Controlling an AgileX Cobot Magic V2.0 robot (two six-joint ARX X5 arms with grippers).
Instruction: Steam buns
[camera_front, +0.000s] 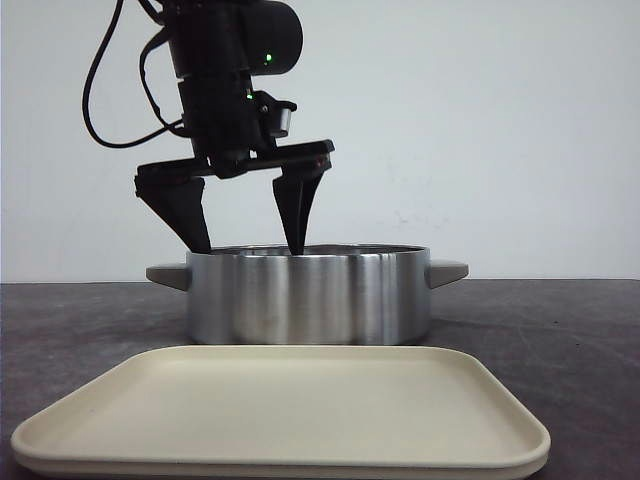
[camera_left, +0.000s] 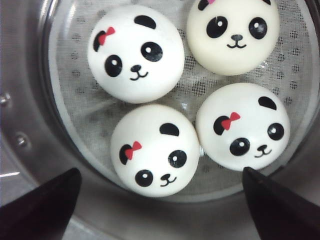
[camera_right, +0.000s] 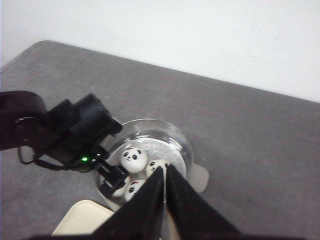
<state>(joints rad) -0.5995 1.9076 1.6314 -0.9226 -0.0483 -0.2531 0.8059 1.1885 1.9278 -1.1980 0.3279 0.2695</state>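
A dark grey, felt-like table (camera_front: 560, 330) is carrying two things. A shiny round steel pot (camera_front: 308, 295) is sitting behind a beige plastic tray (camera_front: 285, 410), both resting directly on it.

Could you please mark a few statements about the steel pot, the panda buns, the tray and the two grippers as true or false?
1. Four glossy white panda-faced buns sit inside the round brushed-steel pot. True.
2. The left gripper is shut on a bun. False: it is open, its fingertips at the pot's rim, holding nothing.
3. The flat beige plastic tray holds one bun. False: no bun lies on it.
4. Three buns show a red bow. True.
5. The right gripper is wide open. False: its fingers are together.
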